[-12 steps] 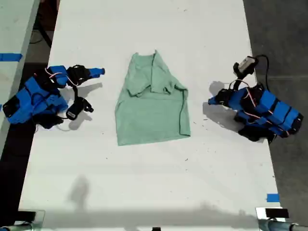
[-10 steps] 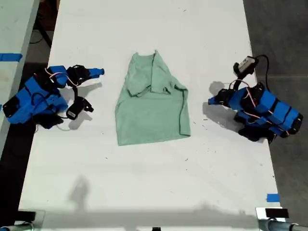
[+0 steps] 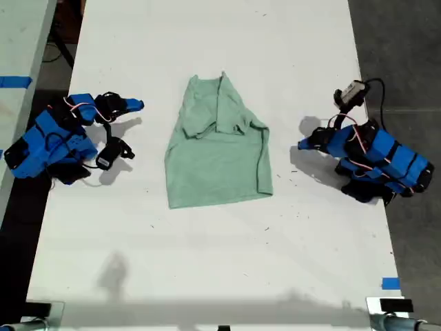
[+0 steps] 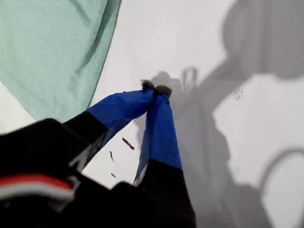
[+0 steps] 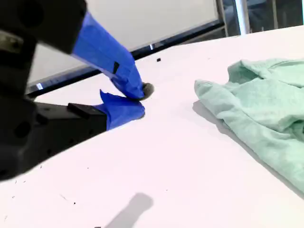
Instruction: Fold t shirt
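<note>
T shirt: the pale green t shirt (image 3: 217, 152) lies on the white table (image 3: 207, 262), about midway between the two arms in the exterior view. It is partly folded: a sleeve and the upper part are turned in over the chest, and the lower half lies flat and wrinkled.

My first gripper: my first gripper (image 3: 303, 145) sits at the exterior view's right, low over the table and pointing towards the shirt. In the first wrist view its blue-taped fingertips (image 4: 156, 89) are pressed together with nothing between them. The shirt's hemmed side edge (image 4: 52, 52) is near but clear of them.

My second gripper: my second gripper (image 3: 140, 105) is at the exterior view's left, reaching out level with the shirt's shoulder and well apart from the cloth. Its two blue fingers (image 5: 141, 99) seem to meet at the tips and hold nothing, though the shallow angle of the second wrist view makes the contact hard to confirm. The bunched upper part of the shirt (image 5: 256, 109) shows off to one side, untouched.

Arms: both blue arms are folded low at opposite long sides of the table.

Contact: neither gripper touches the shirt.
</note>
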Controlling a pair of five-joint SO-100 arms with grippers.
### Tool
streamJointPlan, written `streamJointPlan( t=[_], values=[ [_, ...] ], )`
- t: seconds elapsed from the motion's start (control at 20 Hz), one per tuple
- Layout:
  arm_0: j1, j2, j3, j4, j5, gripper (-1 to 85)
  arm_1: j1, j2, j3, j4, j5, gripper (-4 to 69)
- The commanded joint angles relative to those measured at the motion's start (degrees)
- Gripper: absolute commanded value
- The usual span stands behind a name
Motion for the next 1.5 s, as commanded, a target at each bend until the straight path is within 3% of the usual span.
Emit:
streamJointPlan(
  t=[0.0,0.15,0.35,0.4,0.5,0.55,0.7,0.75,0.8,0.85,1.0,1.25,1.45],
  values=[
    [-1.23,0.53,2.02,0.18,-0.44,-0.3,-1.49,-1.14,-0.26,-3.43,-3.43,0.5],
    [-1.76,0.53,2.02,0.09,-0.44,-0.3,-6.86,-19.78,-16.08,-4.22,1.58,1.2],
    [-1.41,0.53,2.02,0.26,-0.7,-0.3,-17.75,-50.01,-28.13,-15.56,7.56,1.5],
    [-1.32,0.53,2.02,0.26,-0.7,-0.3,-19.07,-55.11,-29.18,-19.25,8.17,5.2],
    [-1.32,0.53,2.02,0.26,-0.7,-0.3,-20.13,-62.14,-30.59,-25.4,7.65,48.5],
    [-1.32,0.53,2.02,0.26,-0.7,-0.3,-20.74,-66.18,-32.08,-28.04,6.42,47.8],
    [-1.49,0.53,2.02,0.26,-0.62,-0.3,-22.94,-83.06,-41.57,-29.97,5.63,36.7],
    [-1.32,0.53,2.02,0.35,-0.7,-0.3,-23.29,-88.24,-44.3,-30.32,6.33,24.6],
    [-1.23,0.53,2.02,0.35,-0.7,-0.3,-23.38,-91.76,-45.44,-30.85,8.0,7.4],
    [-1.23,0.53,2.02,0.35,-0.7,-0.3,-23.12,-92.99,-45.09,-31.64,9.05,0.5],
    [-1.23,0.53,2.02,0.35,-0.53,-0.3,-21.01,-85.96,-40.52,-31.73,9.05,0.6],
    [-1.23,0.53,2.02,0.35,-0.62,-0.3,-17.4,-66.36,-40.17,-21.71,5.19,0.6],
    [-1.32,0.53,2.02,0.35,-0.62,-0.3,-19.16,-69.52,-52.56,-17.93,1.32,0.6]
  ],
)
